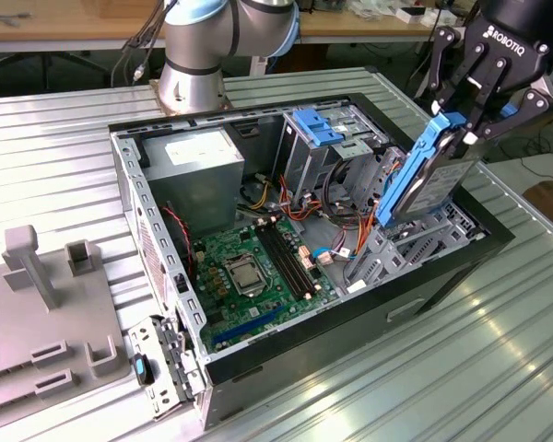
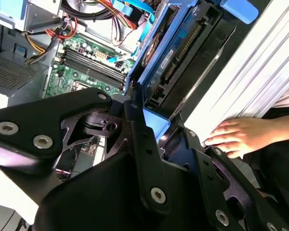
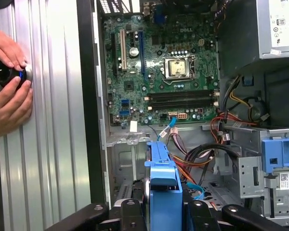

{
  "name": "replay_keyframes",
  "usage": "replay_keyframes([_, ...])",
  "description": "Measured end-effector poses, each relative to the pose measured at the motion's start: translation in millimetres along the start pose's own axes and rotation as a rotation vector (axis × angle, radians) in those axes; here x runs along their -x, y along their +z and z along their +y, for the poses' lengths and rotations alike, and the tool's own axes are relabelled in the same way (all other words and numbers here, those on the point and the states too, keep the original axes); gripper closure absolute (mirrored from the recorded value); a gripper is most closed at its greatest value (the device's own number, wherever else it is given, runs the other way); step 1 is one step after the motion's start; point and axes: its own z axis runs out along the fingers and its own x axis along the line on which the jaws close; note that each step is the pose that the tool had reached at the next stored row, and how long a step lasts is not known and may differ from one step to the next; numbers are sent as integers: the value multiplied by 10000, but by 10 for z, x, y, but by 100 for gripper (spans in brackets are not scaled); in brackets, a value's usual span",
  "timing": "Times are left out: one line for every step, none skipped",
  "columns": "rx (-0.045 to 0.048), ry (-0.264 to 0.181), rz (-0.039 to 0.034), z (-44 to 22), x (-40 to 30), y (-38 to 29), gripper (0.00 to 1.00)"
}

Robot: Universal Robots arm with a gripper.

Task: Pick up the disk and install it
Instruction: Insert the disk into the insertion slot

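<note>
Fingers (image 1: 473, 74): pressed onto the upper end of the disk (image 1: 424, 180), pinching it by its blue rail.
Gripper (image 1: 463, 129): positioned at 2 o'clock from the case centre in the exterior view, above the open side of the case.
Disk attitude: held on edge and tilted, dark face and blue rail exposed; the lower end is down among grey metal brackets at 3 o'clock of the case. Contact with the brackets cannot be determined.
Disk, wrist views: the blue rail is seen between the black finger links in the second wrist view (image 2: 168, 57) and in the first wrist view (image 3: 163, 187).
Case (image 1: 350, 318): laid on its side on a ribbed metal table (image 1: 498, 368), side panel removed.
Motherboard (image 1: 249, 267): located at 7 o'clock inside the case.
Power supply (image 1: 198, 161): mounted at 10 o'clock inside the case.
Drive cage (image 1: 318, 138): mounted at 12 o'clock, fitted with blue tabs.
Person's hands (image 3: 7, 101): rested on the table beside the case, closed around a small dark round object.
</note>
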Motion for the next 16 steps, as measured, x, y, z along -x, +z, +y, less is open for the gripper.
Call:
replay_keyframes([0,1,0,-1,-14,3,63])
replay_keyframes([0,0,0,-2,-29,10,63])
replay_keyframes([0,-1,-1,-5,-46,17,63])
replay_keyframes([0,-1,-1,-8,-64,23,63])
replay_keyframes([2,-1,0,-10,-73,26,63])
replay_keyframes([2,-1,-2,-13,-78,32,63])
replay_keyframes([2,-2,-1,-19,-79,38,63])
replay_keyframes([14,-43,1,-33,-80,56,63])
replay_keyframes([20,-104,2,-34,-82,62,63])
replay_keyframes([23,-126,2,-34,-82,64,63])
replay_keyframes([26,-138,2,-34,-81,66,63])
replay_keyframes([27,-140,1,-35,-81,69,63])
replay_keyframes([27,-142,0,-40,-81,74,63])
replay_keyframes([27,-140,0,-51,-80,81,63])
replay_keyframes([27,-140,1,-57,-80,84,63])
replay_keyframes([27,-140,1,-62,-80,87,63])
